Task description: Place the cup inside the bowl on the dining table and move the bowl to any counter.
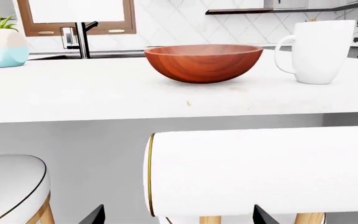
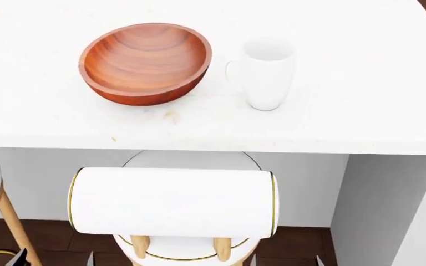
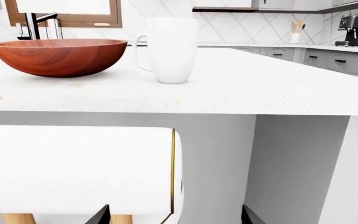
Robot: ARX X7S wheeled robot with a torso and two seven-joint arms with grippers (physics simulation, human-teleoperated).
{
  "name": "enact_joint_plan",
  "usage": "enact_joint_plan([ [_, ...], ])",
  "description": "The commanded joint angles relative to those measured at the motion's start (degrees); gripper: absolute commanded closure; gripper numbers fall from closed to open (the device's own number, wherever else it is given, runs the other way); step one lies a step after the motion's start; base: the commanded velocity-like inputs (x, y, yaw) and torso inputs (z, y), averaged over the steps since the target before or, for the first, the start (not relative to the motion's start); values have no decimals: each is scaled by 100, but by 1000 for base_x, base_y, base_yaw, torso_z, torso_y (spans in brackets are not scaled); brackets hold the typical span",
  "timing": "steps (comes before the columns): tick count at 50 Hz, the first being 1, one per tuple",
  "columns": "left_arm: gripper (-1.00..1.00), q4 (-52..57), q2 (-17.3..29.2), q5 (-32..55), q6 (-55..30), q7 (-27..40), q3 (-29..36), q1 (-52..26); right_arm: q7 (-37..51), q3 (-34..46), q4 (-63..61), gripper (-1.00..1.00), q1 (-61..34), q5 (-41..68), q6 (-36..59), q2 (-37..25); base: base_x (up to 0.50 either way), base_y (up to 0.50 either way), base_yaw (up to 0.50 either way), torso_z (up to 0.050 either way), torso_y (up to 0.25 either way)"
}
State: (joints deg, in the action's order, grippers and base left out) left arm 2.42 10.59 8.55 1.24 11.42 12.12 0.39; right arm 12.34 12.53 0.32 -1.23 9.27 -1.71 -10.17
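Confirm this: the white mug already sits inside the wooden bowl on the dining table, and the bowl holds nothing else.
Not right. In the head view the cup stands upright on the dining table beside the bowl, not inside it; its handle points toward the bowl. The bowl is empty.

1. Bowl point(image 2: 146, 62): reddish-brown wood, visible grain rings, smooth with a soft sheen.
2. Mug point(image 2: 265, 73), just beside the bowl: white ceramic, glossy.
3. Table point(image 2: 361, 105) under the bowl: bright white, smooth, faintly specked.
4. Stool point(image 2: 172, 203) below the table: white padded backrest, thin gold trim, light wooden legs.
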Motion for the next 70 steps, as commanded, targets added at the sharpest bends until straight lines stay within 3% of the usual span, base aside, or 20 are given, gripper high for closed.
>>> enact_joint_plan([
  [1, -100, 6, 27, 13, 33, 44, 29, 6, 29, 33, 0, -100, -4, 39, -12, -27, 0, 0, 0, 43, 0],
  [20, -100, 98, 86, 109, -23, 76, 84, 10, 88, 89, 11, -100, -17, 73, -23, -70, 0, 0, 0, 36, 0],
  [21, -100, 295, -568, -133, -2, -816, -853, 293, -605, -660, -61, -100, 103, -572, 107, 549, 0, 0, 0, 0, 0],
  [22, -100, 99, -959, -900, -150, -1162, -1109, 153, -1123, -1150, -37, -100, 116, -953, 129, 963, 0, 0, 0, 0, 0],
  [38, -100, 162, -695, -870, -287, -864, -774, 145, -819, -844, -57, -100, 110, -719, 143, 705, 0, 0, 0, 0, 0],
  [50, -100, 226, -598, -596, 154, -862, -726, 225, -677, -727, -116, -100, 126, -643, 151, 608, 0, 0, 0, 20, 0],
  [57, -100, 871, -538, -320, -606, -809, -740, 269, -604, -710, -520, -100, 70, -507, 412, 572, 0, 0, 0, 16, 0],
  [60, -100, 1721, -482, -96, -1221, -781, -774, 325, -545, -651, -1314, -100, 11, -465, 948, 538, 0, 0, 0, 0, 0],
  [64, -100, 2047, -363, -170, -1774, -766, -578, 180, -493, -621, -1789, -100, -454, -568, 1712, 371, 0, 0, 0, 0, 0],
  [70, -100, 2737, -169, 207, -2843, -752, -842, -291, -514, -724, -2607, -100, -941, -342, 2777, 236, 0, 0, 0, 0, 0],
])
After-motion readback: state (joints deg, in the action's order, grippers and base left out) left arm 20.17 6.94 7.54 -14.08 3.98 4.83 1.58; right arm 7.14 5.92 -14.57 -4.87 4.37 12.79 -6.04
